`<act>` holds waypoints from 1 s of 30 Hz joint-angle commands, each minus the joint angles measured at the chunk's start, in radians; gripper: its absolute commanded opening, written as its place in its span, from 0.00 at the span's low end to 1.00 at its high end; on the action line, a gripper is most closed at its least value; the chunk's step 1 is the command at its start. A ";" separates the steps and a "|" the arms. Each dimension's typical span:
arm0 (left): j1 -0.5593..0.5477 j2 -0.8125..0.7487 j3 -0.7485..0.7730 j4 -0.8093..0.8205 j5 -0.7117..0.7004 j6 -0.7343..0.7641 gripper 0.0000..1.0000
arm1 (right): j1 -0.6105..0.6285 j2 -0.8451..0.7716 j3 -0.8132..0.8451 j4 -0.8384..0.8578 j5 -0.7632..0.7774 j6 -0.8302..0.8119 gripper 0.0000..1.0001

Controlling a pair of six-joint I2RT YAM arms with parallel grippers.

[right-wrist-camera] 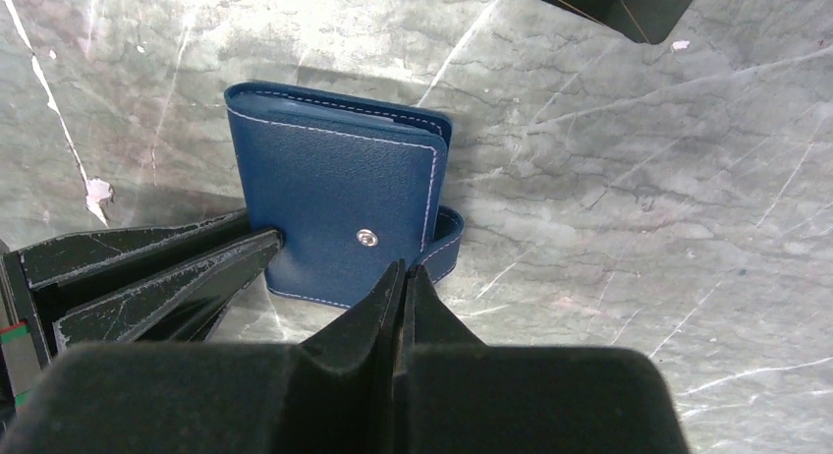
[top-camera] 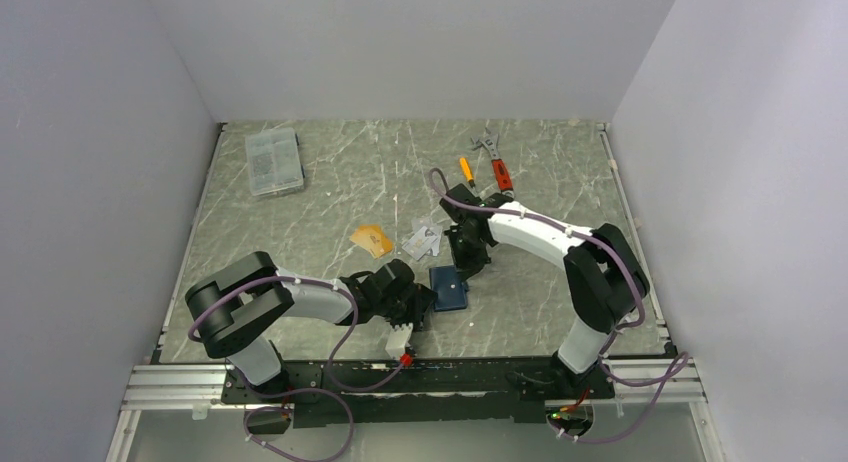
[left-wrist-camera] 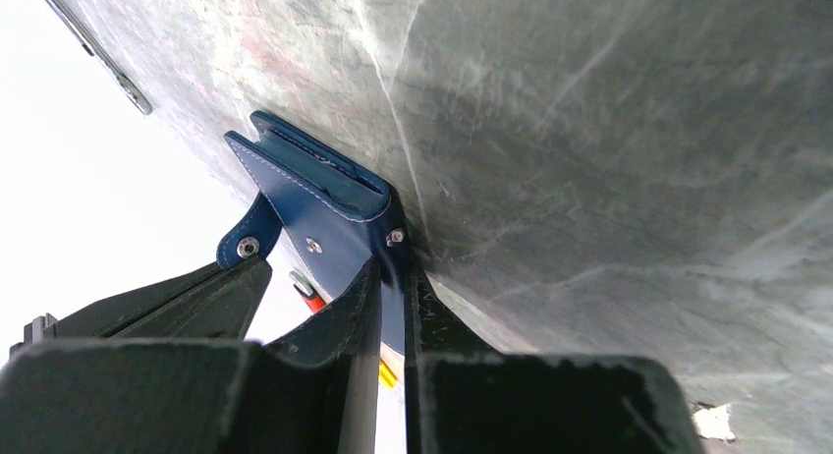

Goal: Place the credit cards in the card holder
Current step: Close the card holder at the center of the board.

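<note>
- The grey marbled table carries everything; the work sits near its front edge, between the two arms.
- The left arm reaches in low from the side and the right arm bends down from behind, so both meet at one spot.
- A clear compartment box lies well apart at the far left, out of the way.
- The card holder lies flat and folded on the table between the grippers. Its snap tab is unfastened.
- The credit cards are not yet inside. An orange one and a silvery patterned few lie on the table just behind the card holder.
- The left gripper is clamped on an edge of the card holder, with blue leather showing between its jaws. This probably pins the card holder so it cannot slide.
- The right gripper has its jaws pressed together, and the snap tab is pinched between them. Its tips sit at the card holder's right edge, likely placed to pry the cover up.
</note>
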 commanded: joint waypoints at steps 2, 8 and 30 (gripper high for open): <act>-0.012 -0.005 -0.020 -0.087 -0.013 0.139 0.05 | -0.027 0.004 -0.020 0.073 -0.090 0.029 0.00; -0.014 -0.006 -0.023 -0.084 -0.017 0.139 0.05 | -0.028 0.023 -0.028 0.121 -0.144 0.031 0.00; -0.017 -0.011 -0.021 -0.101 -0.030 0.125 0.03 | 0.021 0.091 -0.017 0.098 0.010 0.080 0.00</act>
